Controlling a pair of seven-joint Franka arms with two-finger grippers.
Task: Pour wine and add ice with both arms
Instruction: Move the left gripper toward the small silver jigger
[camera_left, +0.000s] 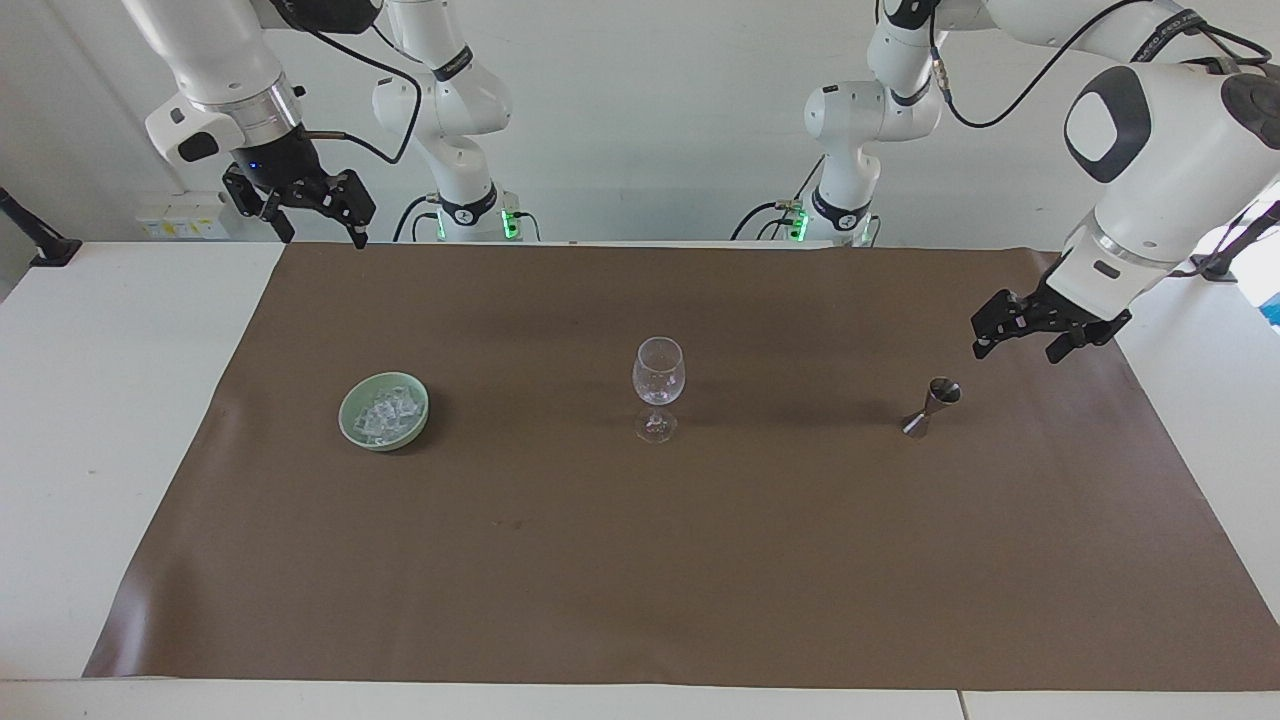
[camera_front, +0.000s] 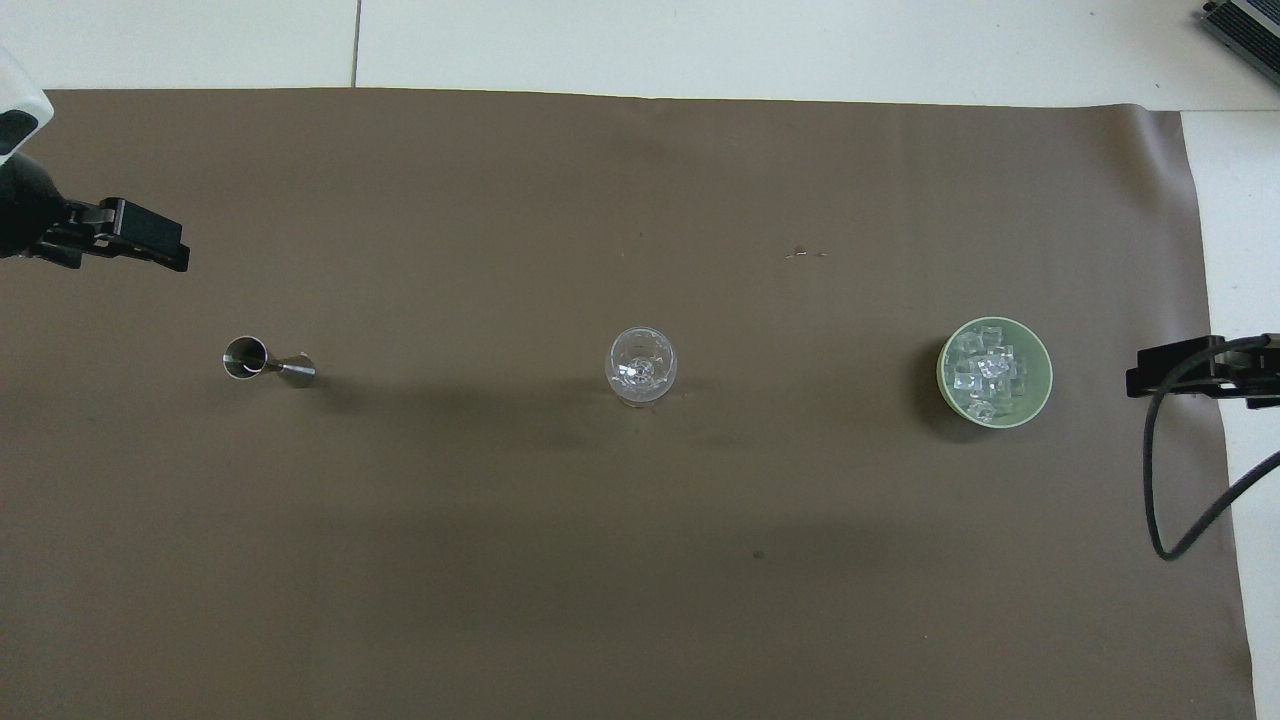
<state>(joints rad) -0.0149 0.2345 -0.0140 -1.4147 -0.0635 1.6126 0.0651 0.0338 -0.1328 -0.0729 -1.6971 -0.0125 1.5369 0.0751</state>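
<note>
I'm hovering the left gripper (camera_left: 1012, 341), fingers apart, above the mat just beside the jigger (camera_left: 931, 406), lining up a grasp. The right gripper (camera_left: 318, 222) is waiting, open, well apart. Ice (camera_left: 385, 412) is sitting in the bowl (camera_left: 352, 425), the glass (camera_left: 657, 386) between bowl and jigger.

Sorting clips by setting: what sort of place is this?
Probably a robotics lab set up for a drink-serving trial: two white arms at a table under a brown mat, with a stemmed glass, jigger and bowl of ice.
</note>
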